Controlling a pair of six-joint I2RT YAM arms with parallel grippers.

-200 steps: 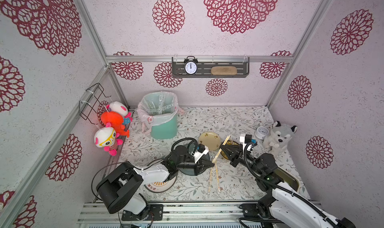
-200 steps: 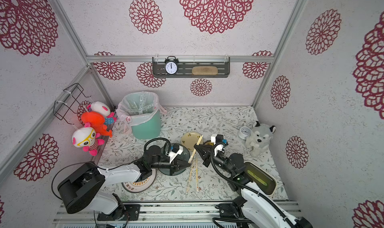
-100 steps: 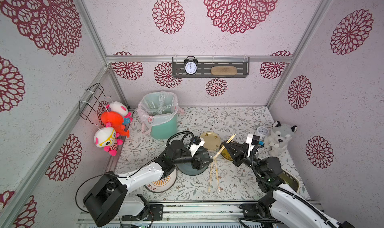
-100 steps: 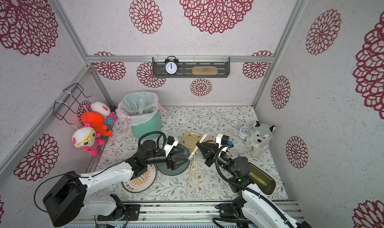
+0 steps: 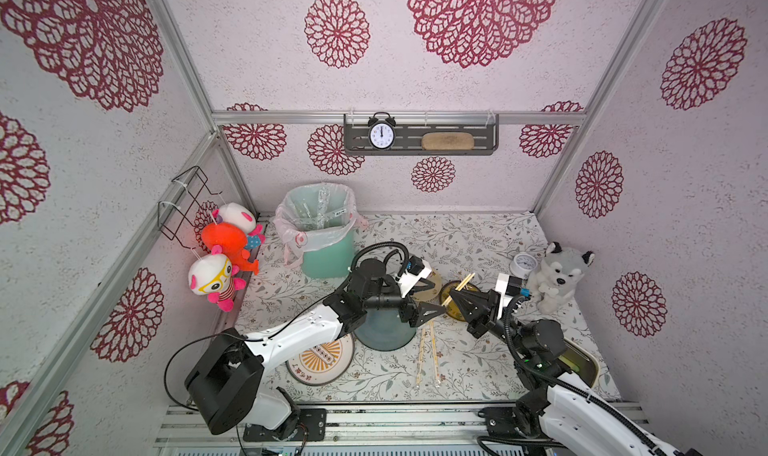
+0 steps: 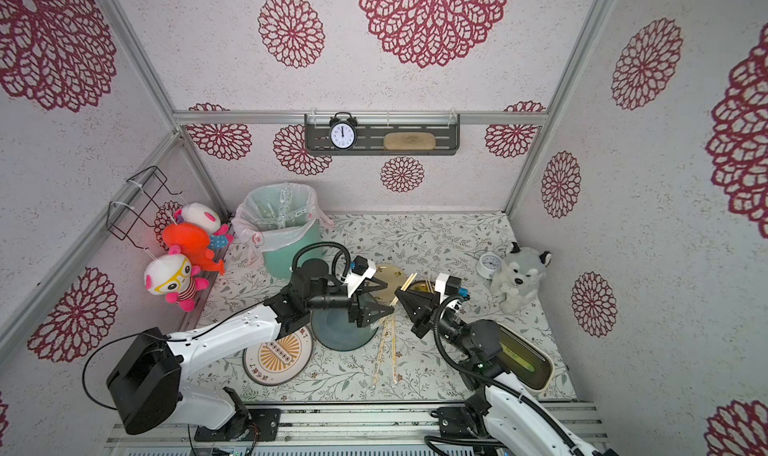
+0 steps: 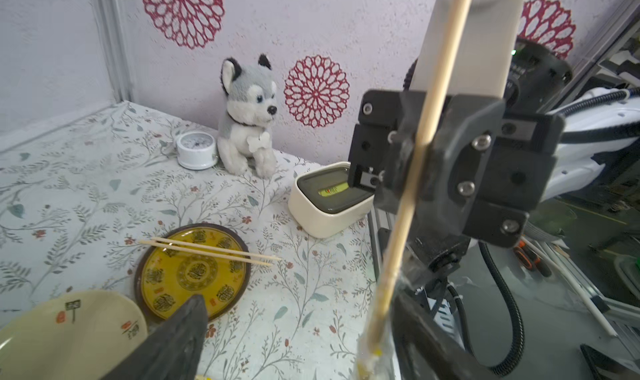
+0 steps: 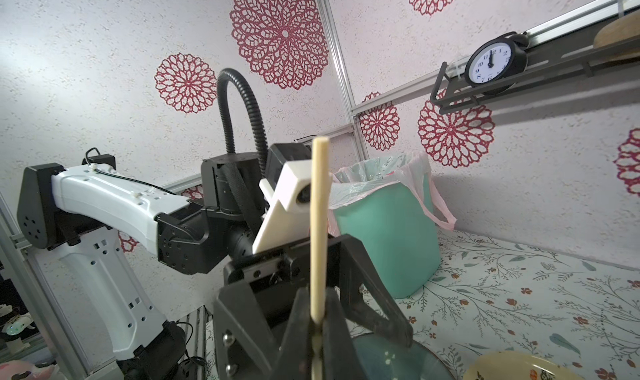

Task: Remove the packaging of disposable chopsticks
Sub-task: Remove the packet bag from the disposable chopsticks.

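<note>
The tall green plastic bin (image 5: 328, 262) has a thin pinkish-white bag (image 5: 305, 238) inside it. Clear crinkly plastic sleeves (image 5: 320, 206) lie in the bag. The round yellow plate with a brown rim (image 7: 188, 274) holds 2 thin pale wooden sticks (image 7: 207, 249), lying flat across it. A smooth cream plate (image 7: 69, 333) sits just beside it.

The right gripper (image 8: 317, 312) has its jaws squeezed tight on a long pale wooden chopstick (image 8: 319, 222), which sticks straight out of them. The far end of this chopstick wears a clear crinkly sleeve (image 7: 382, 340). The left gripper (image 5: 436, 296) has its jaws spread wide apart, 1 on each side of that wrapped end. The sleeve is just beside 1 black jaw, and I cannot tell if they touch.

2 more long pale sticks (image 5: 434, 354) lie on the flowery surface (image 5: 457, 242), near a dark blue-green round dish (image 5: 384, 333).
</note>
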